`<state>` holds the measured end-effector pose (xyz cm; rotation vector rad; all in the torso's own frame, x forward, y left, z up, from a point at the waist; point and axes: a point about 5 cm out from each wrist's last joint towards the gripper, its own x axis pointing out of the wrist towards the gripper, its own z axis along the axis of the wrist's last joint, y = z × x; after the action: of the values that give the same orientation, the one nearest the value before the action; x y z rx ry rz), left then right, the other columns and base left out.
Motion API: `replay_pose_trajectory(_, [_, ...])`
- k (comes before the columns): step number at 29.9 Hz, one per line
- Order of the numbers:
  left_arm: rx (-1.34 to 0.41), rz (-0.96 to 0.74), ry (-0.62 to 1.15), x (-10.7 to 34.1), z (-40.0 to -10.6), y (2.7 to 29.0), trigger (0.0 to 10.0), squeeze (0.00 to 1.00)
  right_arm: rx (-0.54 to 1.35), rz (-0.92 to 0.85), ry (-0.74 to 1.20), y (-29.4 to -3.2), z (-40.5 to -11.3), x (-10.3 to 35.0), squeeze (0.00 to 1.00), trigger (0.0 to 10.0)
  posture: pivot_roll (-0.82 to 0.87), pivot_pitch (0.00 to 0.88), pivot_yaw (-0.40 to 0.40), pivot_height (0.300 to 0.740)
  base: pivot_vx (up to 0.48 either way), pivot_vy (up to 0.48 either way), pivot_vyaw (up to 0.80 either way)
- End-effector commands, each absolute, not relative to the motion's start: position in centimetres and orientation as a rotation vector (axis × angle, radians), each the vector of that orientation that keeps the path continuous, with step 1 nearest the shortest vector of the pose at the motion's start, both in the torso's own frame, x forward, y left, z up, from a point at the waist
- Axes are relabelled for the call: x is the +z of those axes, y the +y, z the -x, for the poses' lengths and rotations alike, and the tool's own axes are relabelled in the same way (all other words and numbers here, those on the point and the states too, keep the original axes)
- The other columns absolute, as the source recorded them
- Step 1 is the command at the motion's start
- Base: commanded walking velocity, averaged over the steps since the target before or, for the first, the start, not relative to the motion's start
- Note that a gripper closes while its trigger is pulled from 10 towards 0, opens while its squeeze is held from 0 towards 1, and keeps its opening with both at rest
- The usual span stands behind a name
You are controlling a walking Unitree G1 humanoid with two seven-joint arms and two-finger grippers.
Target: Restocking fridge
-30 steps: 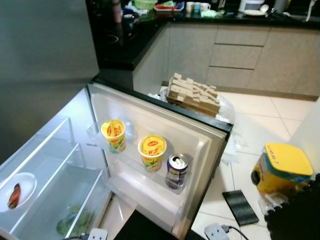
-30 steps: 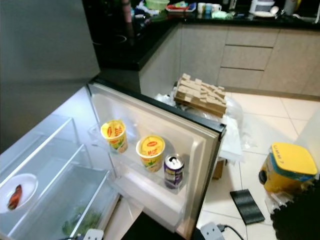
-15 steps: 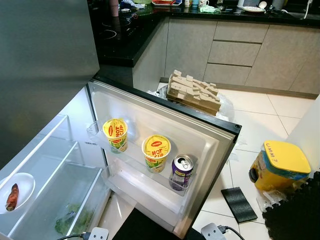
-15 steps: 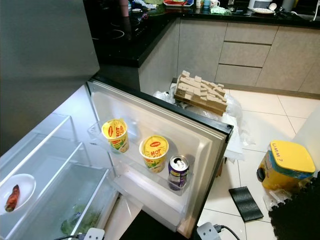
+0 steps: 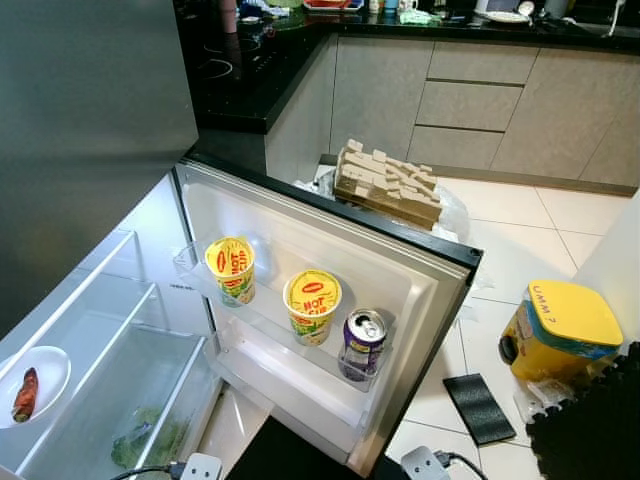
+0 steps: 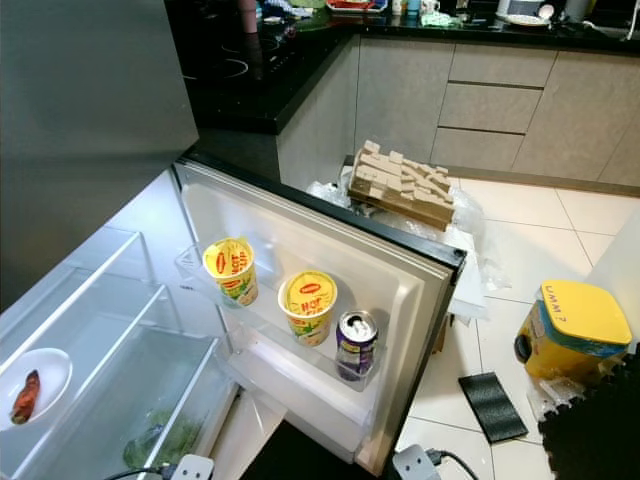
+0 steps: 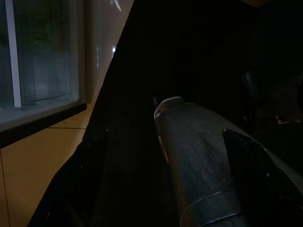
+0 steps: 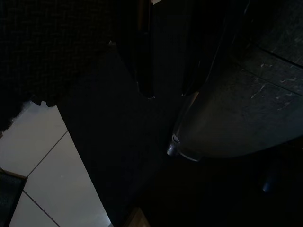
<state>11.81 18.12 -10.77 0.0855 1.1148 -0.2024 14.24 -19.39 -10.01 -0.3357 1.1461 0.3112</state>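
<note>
Head cameras high up, angled down onto the open fridge door, both sharing it and the kitchen floor, wrist cameras low, dark, floorward.

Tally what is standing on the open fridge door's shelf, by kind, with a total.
Yellow noodle cups: 2
Purple drink cans: 1
Total: 3, in a row on the door shelf.
</note>
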Motion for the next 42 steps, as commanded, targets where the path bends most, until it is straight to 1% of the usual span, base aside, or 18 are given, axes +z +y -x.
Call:
replay_pose_trajectory(1, [-0.229,-0.091,1.172,-11.17,-10.49,18.17,10.0,0.0,0.31,0.333,1.156,-19.26,-13.9,-10.16,0.0,10.0,-0.02,0.0,-0.011,0.74,0.0,0.0,0.0])
replay_pose_trajectory(14, [-0.239,-0.093,1.164,-11.09,-10.83,18.05,10.0,0.0,0.308,0.325,1.156,-19.11,-13.87,-10.19,0.0,10.0,-0.02,0.0,-0.012,0.74,0.0,0.0,0.0])
replay_pose_trajectory(23, [-0.244,-0.086,1.17,-11.22,-10.45,17.68,10.0,0.0,0.306,0.324,1.159,-19.16,-13.78,-10.21,0.0,10.0,-0.02,0.0,-0.017,0.74,0.0,0.0,0.0])
replay_pose_trajectory(42, [-0.243,-0.089,1.171,-11.19,-10.42,17.98,10.0,0.0,0.304,0.321,1.164,-19.06,-13.58,-10.3,0.0,10.0,-0.02,0.0,-0.014,0.74,0.0,0.0,0.0])
